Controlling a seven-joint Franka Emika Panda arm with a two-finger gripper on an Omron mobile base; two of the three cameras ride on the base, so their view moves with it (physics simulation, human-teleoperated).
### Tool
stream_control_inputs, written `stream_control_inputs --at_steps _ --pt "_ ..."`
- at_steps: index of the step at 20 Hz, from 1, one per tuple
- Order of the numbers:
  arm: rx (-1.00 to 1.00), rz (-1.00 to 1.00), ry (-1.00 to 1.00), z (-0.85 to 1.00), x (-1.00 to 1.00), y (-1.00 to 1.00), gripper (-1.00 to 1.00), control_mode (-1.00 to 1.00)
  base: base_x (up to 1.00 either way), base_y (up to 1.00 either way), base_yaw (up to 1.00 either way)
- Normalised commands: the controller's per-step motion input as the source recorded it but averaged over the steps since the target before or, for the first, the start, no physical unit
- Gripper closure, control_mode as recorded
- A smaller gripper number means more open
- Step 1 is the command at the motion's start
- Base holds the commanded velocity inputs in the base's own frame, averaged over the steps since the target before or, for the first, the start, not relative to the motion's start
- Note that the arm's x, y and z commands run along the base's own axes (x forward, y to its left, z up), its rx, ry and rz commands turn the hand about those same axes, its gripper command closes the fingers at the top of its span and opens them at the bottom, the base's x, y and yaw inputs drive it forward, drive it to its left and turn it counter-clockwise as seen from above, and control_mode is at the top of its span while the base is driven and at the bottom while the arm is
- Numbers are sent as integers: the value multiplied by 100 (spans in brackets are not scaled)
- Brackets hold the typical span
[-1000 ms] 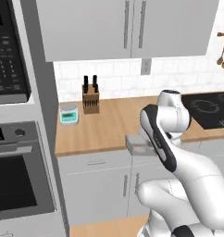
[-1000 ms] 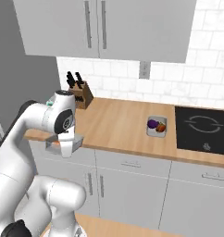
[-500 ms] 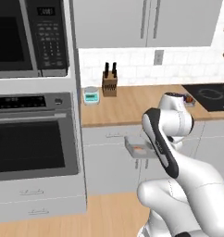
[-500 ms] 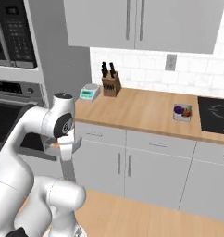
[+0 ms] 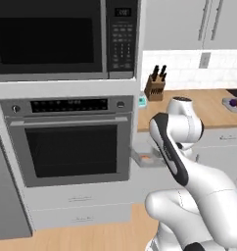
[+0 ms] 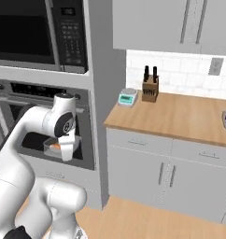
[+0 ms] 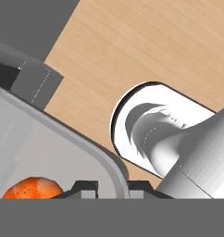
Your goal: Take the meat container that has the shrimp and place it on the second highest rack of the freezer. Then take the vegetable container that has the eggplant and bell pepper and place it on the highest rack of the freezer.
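Wall oven (image 5: 71,142): one, with one microwave (image 5: 57,37) stacked above it; both stood to the left of the pincer in the left base view.
Counter (image 6: 180,116): one wooden run, off to the side of the pincer, well apart from it.
Meat container (image 5: 147,158): one grey tray, held level in the pincer at oven height; judged to be kept flat so the contents would not slide while it was carried toward the freezer.
Pincer (image 7: 112,186): one, clenched on the rim of the meat container, a tip on either side of the wall.
Knife block (image 6: 150,87): one, on the counter far from the pincer, with four dark handles showing.
Vegetable container (image 5: 234,103): one, left on the counter well apart from the pincer; judged to be waiting for the second half of the task.
Scale (image 6: 127,97): one small teal-topped unit near the knife block.
Shrimp (image 7: 33,187): one orange piece, inside the tray just beside the pincer's tips.
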Motion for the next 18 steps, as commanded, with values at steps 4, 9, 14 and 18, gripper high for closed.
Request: stream_control_inputs --at_steps 4,9,14,18 --pt "0 0 0 0 0 0 100 100 3 100 0" --pt "0 0 0 0 0 0 100 100 0 100 0" --pt "0 0 0 0 0 0 100 100 3 100 -3" --pt "0 0 0 0 0 0 100 100 11 100 -4"
